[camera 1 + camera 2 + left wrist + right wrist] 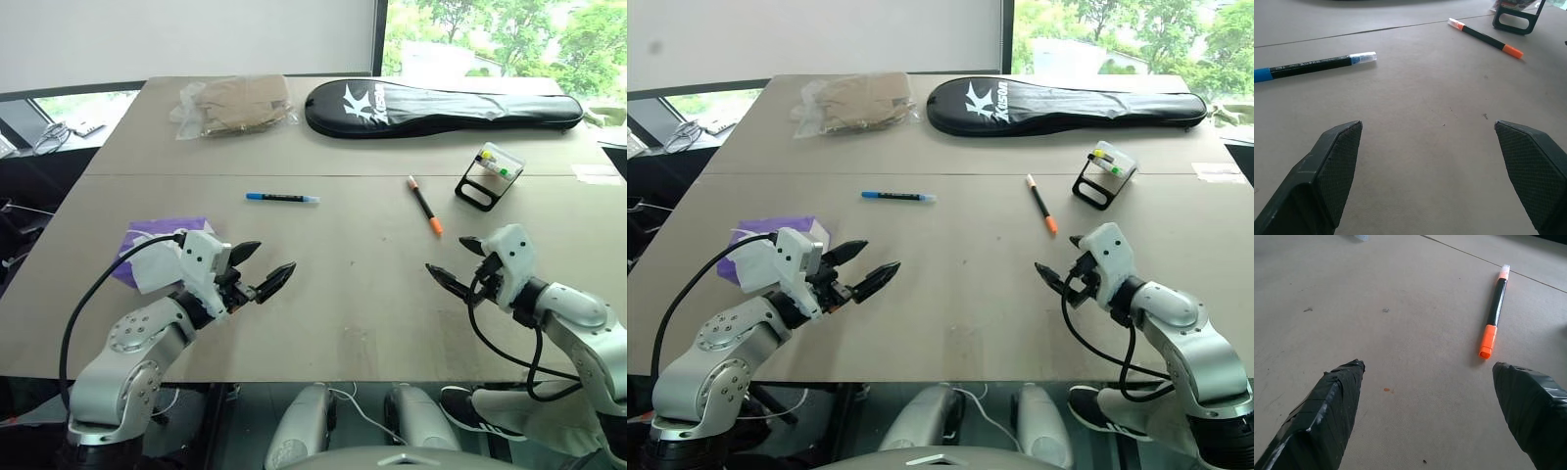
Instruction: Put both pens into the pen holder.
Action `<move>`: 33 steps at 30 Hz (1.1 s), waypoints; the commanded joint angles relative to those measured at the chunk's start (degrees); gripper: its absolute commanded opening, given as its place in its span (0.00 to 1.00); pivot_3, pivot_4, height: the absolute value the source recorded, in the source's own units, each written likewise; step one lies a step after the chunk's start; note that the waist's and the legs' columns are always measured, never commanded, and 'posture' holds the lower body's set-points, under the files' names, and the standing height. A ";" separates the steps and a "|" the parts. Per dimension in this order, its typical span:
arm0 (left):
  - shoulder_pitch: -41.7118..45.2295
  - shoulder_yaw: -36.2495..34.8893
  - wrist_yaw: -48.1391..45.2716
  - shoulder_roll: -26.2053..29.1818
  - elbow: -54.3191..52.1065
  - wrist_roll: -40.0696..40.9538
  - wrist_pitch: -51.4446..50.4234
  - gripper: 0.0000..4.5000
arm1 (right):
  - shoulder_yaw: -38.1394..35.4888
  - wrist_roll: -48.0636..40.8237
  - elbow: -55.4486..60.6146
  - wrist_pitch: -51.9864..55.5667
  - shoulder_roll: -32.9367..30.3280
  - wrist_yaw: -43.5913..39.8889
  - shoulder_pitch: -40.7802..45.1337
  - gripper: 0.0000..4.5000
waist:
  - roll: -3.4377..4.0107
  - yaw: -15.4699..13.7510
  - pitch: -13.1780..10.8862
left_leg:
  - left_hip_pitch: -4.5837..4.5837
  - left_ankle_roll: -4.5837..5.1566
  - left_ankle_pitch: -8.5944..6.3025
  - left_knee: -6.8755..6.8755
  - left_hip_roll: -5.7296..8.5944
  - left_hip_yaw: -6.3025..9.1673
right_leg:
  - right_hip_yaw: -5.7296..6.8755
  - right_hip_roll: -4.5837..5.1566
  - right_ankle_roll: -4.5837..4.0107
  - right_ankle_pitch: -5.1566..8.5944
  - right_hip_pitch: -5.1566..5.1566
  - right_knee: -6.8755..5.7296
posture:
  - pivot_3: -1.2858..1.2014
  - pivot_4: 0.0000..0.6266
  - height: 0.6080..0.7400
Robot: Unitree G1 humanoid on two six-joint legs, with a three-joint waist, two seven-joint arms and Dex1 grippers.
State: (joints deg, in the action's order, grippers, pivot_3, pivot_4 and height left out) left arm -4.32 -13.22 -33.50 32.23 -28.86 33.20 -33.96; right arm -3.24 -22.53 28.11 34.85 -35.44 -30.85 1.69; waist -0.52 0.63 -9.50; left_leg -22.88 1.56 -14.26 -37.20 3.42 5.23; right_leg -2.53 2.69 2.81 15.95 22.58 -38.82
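1. On the bench [323,294], toward 12 o'clock of the left end effector [263,264], lies the blue-capped pen [282,198], flat and crosswise, touching nothing else.
2. At about 11 o'clock of the right end effector [453,262] lies the orange-ended pen [424,205], flat, running away from the robot at a slight slant.
3. Further out, at roughly 1 o'clock of that pen, stands the pen holder [489,174], a tilted clear box on a black frame, near the pen but apart from it.
4. Both pens are outside the holder.
5. Left end effector: released, fingers spread wide above the bench, nothing between them.
6. Right end effector: likewise released and empty, with the orange-ended pen's near end just ahead of its fingers [1327,401].
7. At the bench's far edge lie a long black racket bag [441,106] and a bagged tan bundle [235,105]; a purple tissue pack lies at 9 o'clock of the left end effector.
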 commanded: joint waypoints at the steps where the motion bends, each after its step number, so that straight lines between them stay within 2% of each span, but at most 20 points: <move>1: 1.16 -1.35 -1.29 0.99 -1.41 1.76 0.16 1.00 | -1.95 -1.83 2.78 4.46 1.06 2.66 2.63 0.99 | 0.00 0.05 0.00 | 0.00 0.00 0.00 0.00 0.00 0.00 | 0.00 0.00 0.00 0.00 0.00 0.00 | 0.52 0.24 1.00; 3: 2.60 -0.56 -2.79 1.81 -1.16 2.43 0.01 1.00 | -0.29 -4.77 2.18 18.60 1.23 5.61 11.12 0.99 | 0.01 0.34 -0.02 | 0.01 0.00 0.00 0.00 -0.01 -0.01 | -0.02 -0.01 0.00 0.00 0.01 -0.03 | 0.52 0.24 1.00; 6: 3.61 0.04 -4.32 2.68 -1.61 2.70 0.20 1.00 | 2.47 -4.32 -2.98 33.12 2.29 8.97 23.38 0.99 | 0.02 0.63 -0.02 | 0.09 -0.01 0.01 -0.01 -0.02 -0.11 | 0.01 -0.06 -0.05 -0.03 0.02 -0.07 | 0.52 0.24 1.00; 11: 6.30 0.24 -7.61 4.56 -1.99 4.22 0.30 1.00 | 4.65 -1.31 -18.00 44.19 7.37 13.32 40.10 0.99 | -0.06 0.05 0.01 | -0.14 -0.26 0.15 0.03 -0.02 0.04 | 0.03 -0.04 -0.09 -0.02 0.15 0.06 | 0.52 0.24 1.00; 14: 8.08 0.01 -10.48 6.66 -2.21 6.09 -0.50 1.00 | 6.50 2.16 -33.37 43.98 10.21 14.80 51.09 0.99 | -0.04 0.23 -0.01 | -0.29 -0.26 0.16 0.03 0.03 -0.05 | 0.03 0.00 -0.08 -0.03 0.29 0.11 | 0.52 0.24 1.00; 17: 9.02 -0.37 -13.76 9.26 -3.32 8.93 -1.53 1.00 | 10.39 7.54 -52.35 37.30 13.23 15.46 61.64 0.99 | -0.04 0.60 -0.01 | -0.37 -0.27 0.16 0.05 0.04 -0.17 | 0.02 -0.02 -0.09 -0.03 0.49 0.03 | 0.52 0.24 1.00; 21: 8.37 0.54 -16.79 12.19 -4.65 9.38 -1.61 1.00 | 13.30 12.35 -72.13 27.78 16.65 12.33 70.62 0.99 | -0.04 1.36 0.00 | -0.92 -0.29 0.18 0.03 0.01 -0.15 | 0.06 -0.04 -0.09 -0.04 1.08 -0.08 | 0.52 0.24 1.00; 26: 8.61 1.19 -15.23 11.13 -5.16 9.23 -1.51 1.00 | 14.05 16.87 -88.98 18.66 19.92 9.16 77.71 0.99 | -0.02 1.87 -0.02 | -0.96 -0.28 0.17 0.06 0.04 -0.23 | 0.02 -0.02 -0.08 -0.04 1.14 -0.03 | 0.52 0.24 1.00; 27: 8.41 1.20 -14.89 10.93 -5.40 9.29 -1.51 1.00 | 14.00 17.60 -91.22 17.43 20.36 8.63 78.71 0.87 | -0.01 1.96 -0.02 | -0.96 -0.28 0.17 0.06 0.04 -0.22 | 0.03 -0.03 -0.08 -0.04 1.15 -0.03 | 0.52 0.24 1.00; 28: 8.12 1.22 -14.38 10.66 -5.76 9.42 -1.53 1.00 | 13.88 18.23 -93.29 16.60 20.79 7.91 79.70 0.81 | -0.01 2.04 -0.02 | -0.96 -0.28 0.17 0.06 0.03 -0.23 | 0.02 -0.03 -0.09 -0.04 1.15 -0.05 | 0.52 0.24 1.00; 30: 7.22 1.16 -13.50 10.16 -6.58 9.66 -1.61 1.00 | 13.81 19.58 -96.72 15.15 21.58 6.76 81.24 0.61 | 0.00 2.09 -0.02 | -0.94 -0.28 0.17 0.06 0.00 -0.22 | 0.02 -0.06 -0.09 -0.04 1.16 -0.08 | 0.52 0.24 1.00; 33: 5.94 1.42 -12.20 9.37 -7.67 9.45 -1.43 1.00 | 14.15 21.77 -100.24 12.78 22.72 4.76 82.15 0.28 | 0.00 2.11 -0.02 | -0.92 -0.29 0.17 0.06 0.00 -0.21 | 0.02 -0.07 -0.09 -0.04 1.15 -0.10 | 0.52 0.24 1.00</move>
State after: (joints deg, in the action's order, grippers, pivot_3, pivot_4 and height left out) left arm 1.97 -11.20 -46.50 41.92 -33.80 42.01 -36.01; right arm 10.80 -2.23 -71.07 49.60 -13.07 -24.62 82.19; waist -0.53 2.74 -9.51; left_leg -23.80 1.27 -14.08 -37.14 3.42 5.01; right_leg -2.51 2.62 2.72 15.91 23.73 -38.92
